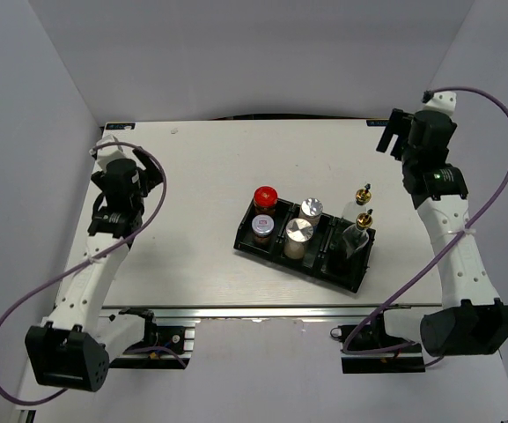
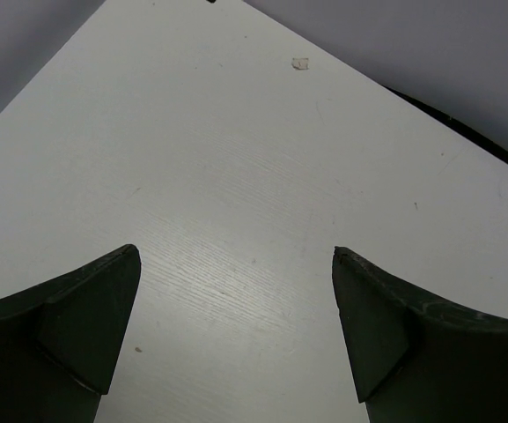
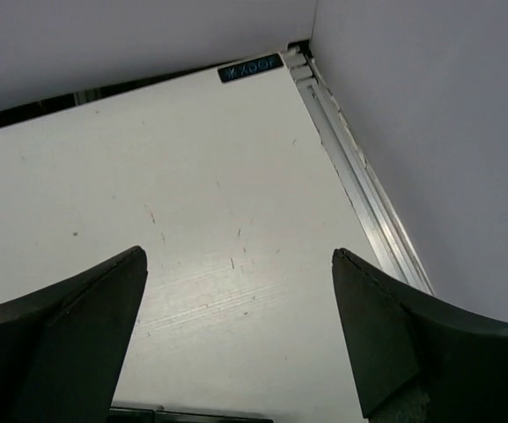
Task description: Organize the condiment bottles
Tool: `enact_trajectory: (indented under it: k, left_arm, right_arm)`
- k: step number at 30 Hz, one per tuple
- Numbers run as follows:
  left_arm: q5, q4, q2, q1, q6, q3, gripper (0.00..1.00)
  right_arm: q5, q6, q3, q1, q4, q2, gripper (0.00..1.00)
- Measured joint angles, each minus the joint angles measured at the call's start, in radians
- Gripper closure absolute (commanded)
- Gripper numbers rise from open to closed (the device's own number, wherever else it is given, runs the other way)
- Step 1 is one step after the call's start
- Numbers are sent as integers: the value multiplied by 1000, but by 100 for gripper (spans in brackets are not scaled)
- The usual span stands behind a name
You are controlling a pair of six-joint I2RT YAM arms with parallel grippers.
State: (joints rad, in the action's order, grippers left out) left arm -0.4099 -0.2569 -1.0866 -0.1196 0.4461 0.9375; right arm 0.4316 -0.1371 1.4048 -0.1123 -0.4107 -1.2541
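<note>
White grained tabletop [image 1: 174, 194] bears a black tray [image 1: 243, 238] of glass bottles [image 1: 357, 236]; left gripper [image 2: 236, 326] and right gripper [image 3: 236, 326] gape empty.

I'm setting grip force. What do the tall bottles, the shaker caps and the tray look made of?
Tall bottles: clear glass, probably; the tray shows through them, with bright glints. Shaker caps: silver metal with a satin sheen, though metallised plastic is possible. Tray: matte black, likely plastic; dull, no reflections.
</note>
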Motion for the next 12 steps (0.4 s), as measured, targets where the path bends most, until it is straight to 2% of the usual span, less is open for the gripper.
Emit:
enact_trajectory:
  k: [7, 12]
  left_arm:
    - [-8, 26, 164, 0, -1, -44, 2]
    - [-8, 56, 187, 0, 0, -63, 2]
  right_arm:
    - [-85, -48, -232, 48, 58, 122, 11]
    - [-92, -59, -346, 47, 116, 247, 11]
